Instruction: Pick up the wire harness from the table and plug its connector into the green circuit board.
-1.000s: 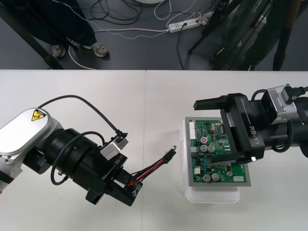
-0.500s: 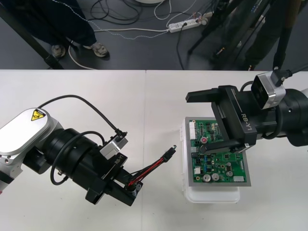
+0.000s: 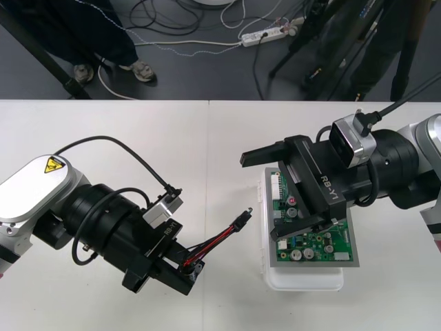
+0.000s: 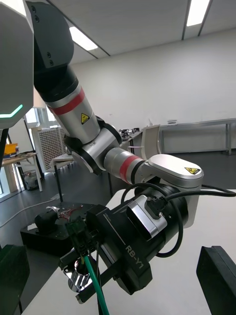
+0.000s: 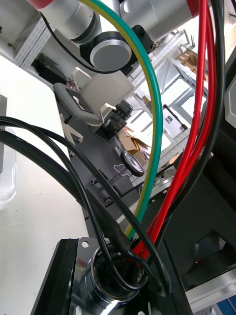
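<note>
harness: the wire harness (image 3: pixel 217 240) is up off the surface (image 3: pixel 138 138); the left gripper (image 3: pixel 182 272), low on the robot's left side, is clamped on the round metal socket (image 3: pixel 191 266) end

long axis: the wires run from the socket diagonally away from the robot and toward its right; the small black plug (image 3: pixel 242 221) is at the free end, in the air, just short of the board's left edge

right gripper: the right gripper (image 3: pixel 258 196) hovers over the left part of the green circuit board (image 3: pixel 324 243), spread wide with nothing in it; in its own wrist view the fingers (image 4: pixel 219 278) sit out at the corners

what matters: the plug sits between the two grippers, just left of the right one's fingertips; so the right arm is way nearer the plug, and I'd guess it takes that end or steadies it

materials: thin bendy wires, red (image 5: pixel 199 123), black and a green one (image 5: pixel 156 123); shiny flanged socket; the plug end looks free to wobble

board: crowded with small round cans and a white connector, framed in grey on a white base (image 3: pixel 303 280); nothing plugged in yet as far as I can see
</note>
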